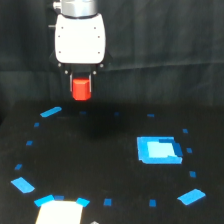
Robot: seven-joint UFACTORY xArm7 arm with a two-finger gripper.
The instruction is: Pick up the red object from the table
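Observation:
The red object [81, 89] is a small red-orange stubby block held between the dark fingers of my gripper [81, 82], below the white gripper body. It hangs above the black table [100, 150], near the back and toward the exterior view's left. The gripper is shut on it. The fingertips are mostly hidden against the dark background.
A larger blue square patch [158, 149] lies on the table toward the exterior view's right. Small blue tape marks ring the table, such as one at the back left [51, 111] and one at the front right [191, 196]. A pale object [59, 212] sits at the front edge.

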